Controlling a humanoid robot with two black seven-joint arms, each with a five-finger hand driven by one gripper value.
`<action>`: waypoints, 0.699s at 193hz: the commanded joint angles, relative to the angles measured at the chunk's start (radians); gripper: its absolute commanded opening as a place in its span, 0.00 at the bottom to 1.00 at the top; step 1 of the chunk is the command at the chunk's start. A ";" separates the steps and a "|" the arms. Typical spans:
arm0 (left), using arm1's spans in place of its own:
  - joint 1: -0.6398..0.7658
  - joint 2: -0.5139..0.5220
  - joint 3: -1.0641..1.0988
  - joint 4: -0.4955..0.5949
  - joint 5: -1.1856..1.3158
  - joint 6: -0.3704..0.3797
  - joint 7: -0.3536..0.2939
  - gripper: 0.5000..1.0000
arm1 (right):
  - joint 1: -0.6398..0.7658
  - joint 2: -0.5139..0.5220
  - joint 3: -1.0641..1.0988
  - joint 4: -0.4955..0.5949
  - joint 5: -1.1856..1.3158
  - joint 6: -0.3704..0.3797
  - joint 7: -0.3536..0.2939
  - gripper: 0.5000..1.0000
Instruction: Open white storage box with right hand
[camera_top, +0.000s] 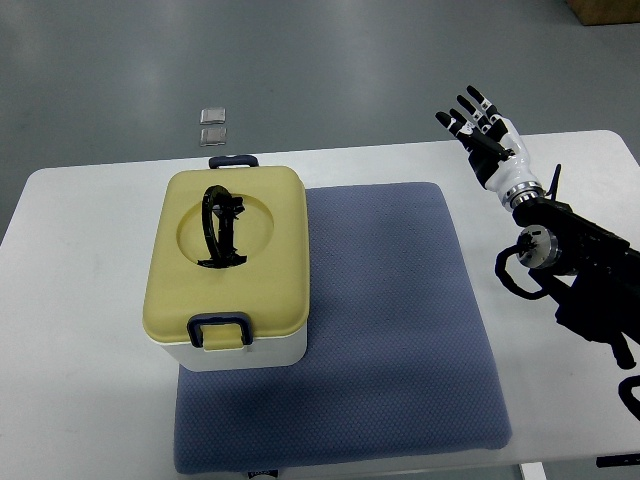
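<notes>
A white storage box (237, 350) with a pale yellow lid (236, 250) stands on the left part of a blue mat (390, 320). The lid is down, with a black handle (222, 226) lying folded in its round recess and dark blue latches at the near side (220, 329) and the far side (233, 160). My right hand (480, 125) is raised over the table's far right, well away from the box, its fingers spread and holding nothing. The left arm does not show.
The mat lies on a white table (80, 300). Two small clear squares (212, 125) lie on the grey floor beyond the table's far edge. My right forearm with black cabling (570, 260) reaches in over the table's right side.
</notes>
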 joint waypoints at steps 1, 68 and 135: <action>0.000 0.000 0.000 -0.002 0.001 -0.001 0.000 1.00 | 0.001 0.000 0.000 0.000 0.000 -0.001 0.000 0.86; 0.000 0.000 0.005 0.015 0.000 0.009 0.000 1.00 | 0.001 -0.002 0.000 0.000 0.000 0.001 0.000 0.86; 0.000 0.000 0.003 0.011 0.001 0.008 0.000 1.00 | 0.003 -0.003 0.001 0.000 0.000 0.002 0.000 0.86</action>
